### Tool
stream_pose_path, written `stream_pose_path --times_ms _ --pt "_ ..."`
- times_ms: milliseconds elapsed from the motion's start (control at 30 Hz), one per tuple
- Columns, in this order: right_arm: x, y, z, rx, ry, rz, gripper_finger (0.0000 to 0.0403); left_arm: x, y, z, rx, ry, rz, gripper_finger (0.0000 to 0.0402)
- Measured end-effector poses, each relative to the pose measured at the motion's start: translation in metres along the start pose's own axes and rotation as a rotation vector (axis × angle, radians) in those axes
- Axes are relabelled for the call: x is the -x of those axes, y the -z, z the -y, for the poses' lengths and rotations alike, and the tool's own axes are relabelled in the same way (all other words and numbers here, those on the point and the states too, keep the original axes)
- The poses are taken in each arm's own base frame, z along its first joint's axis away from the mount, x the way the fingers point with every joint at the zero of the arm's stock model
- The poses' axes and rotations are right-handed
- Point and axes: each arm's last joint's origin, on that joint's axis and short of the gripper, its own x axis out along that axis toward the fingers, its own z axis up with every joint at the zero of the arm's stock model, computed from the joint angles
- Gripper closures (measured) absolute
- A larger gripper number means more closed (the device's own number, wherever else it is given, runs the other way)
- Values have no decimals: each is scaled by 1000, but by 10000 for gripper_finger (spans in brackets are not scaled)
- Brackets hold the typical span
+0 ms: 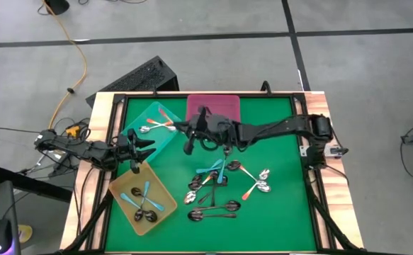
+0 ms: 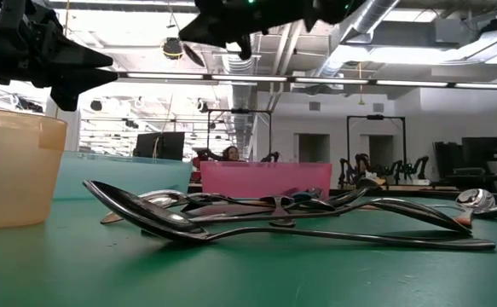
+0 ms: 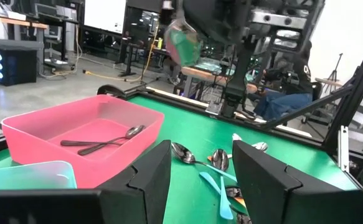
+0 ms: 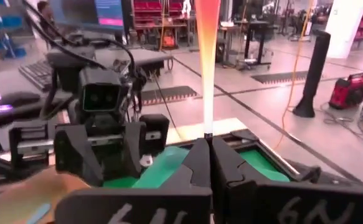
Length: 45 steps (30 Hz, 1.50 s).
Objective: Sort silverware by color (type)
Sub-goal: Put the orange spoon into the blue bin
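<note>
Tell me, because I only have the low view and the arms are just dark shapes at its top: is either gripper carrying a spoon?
Observer: Yes. The right gripper is shut on an orange-red-handled spoon, and the handle sticks out past its fingers.
Operator: Where is it over the table?
Observer: From above, it hangs over the teal tray, on the side toward the pink tray.
Operator: And the left arm?
Observer: The left gripper hangs at the corner of the yellow tray nearest the teal tray, with no spoon in it.
</note>
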Motion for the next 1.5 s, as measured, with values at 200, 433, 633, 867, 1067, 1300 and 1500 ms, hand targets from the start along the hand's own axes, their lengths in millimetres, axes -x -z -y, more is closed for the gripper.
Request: stream_pose_path --times_ms 200,433,633,867,1067,1300,1500 --pt "-18 8 16 -61 -17 76 401 0 0 0 -5 -7 3 243" --pt "-46 16 17 -45 -57 98 401 0 0 0 -6 -7 1 243" --pt "-71 24 16 -50 -105 106 401 0 0 0 -7 -7 0 243" --pt "-87 40 23 -46 -98 41 401 0 0 0 -7 -5 0 243" --pt "-89 39 41 -9 -118 25 401 0 0 0 -9 -4 -1 243" --pt "-98 58 61 -66 -155 10 401 0 0 0 -8 -6 1 243" --pt "-105 83 57 -81 -173 -4 401 0 0 0 -6 -7 -2 243"
